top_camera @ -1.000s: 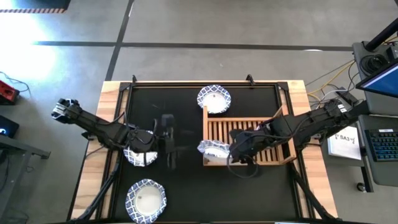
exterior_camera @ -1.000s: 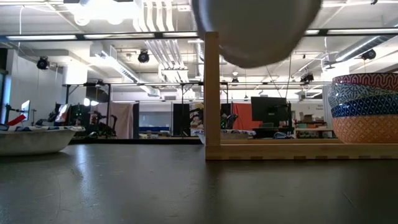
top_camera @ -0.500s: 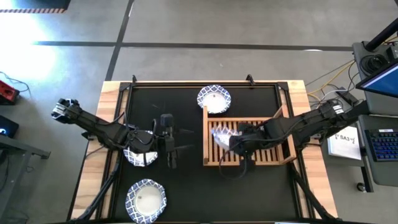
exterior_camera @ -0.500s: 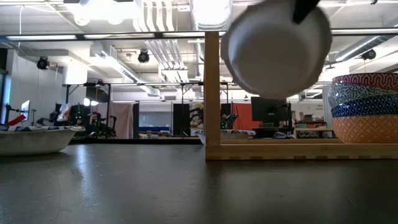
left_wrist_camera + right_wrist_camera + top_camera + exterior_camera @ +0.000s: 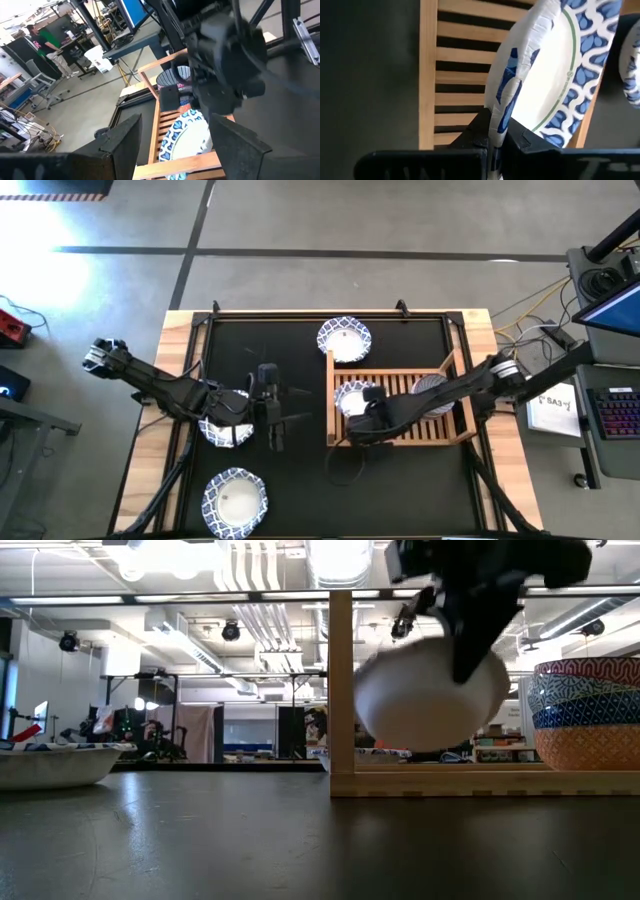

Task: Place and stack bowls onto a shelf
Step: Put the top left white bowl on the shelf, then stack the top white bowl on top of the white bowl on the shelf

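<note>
Fingers (image 5: 479, 131) of the right gripper (image 5: 368, 412) pinch the rim of a patterned bowl (image 5: 353, 398), held tilted over the shelf (image 5: 440, 428) at its 9 o'clock end. Left gripper (image 5: 268, 408) is spread wide, empty, beside another bowl (image 5: 222, 430) at its 9 o'clock.

The shelf (image 5: 400, 430) is pale, smooth wood slats. The bowl (image 5: 555, 75) looks creased, perhaps printed paper. The mat (image 5: 290, 480) is matt black.

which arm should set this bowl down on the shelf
Right. Its claw already pinches the blue-and-white bowl by the rim above the shelf. The left claw hovers over the mat, off the shelf.
</note>
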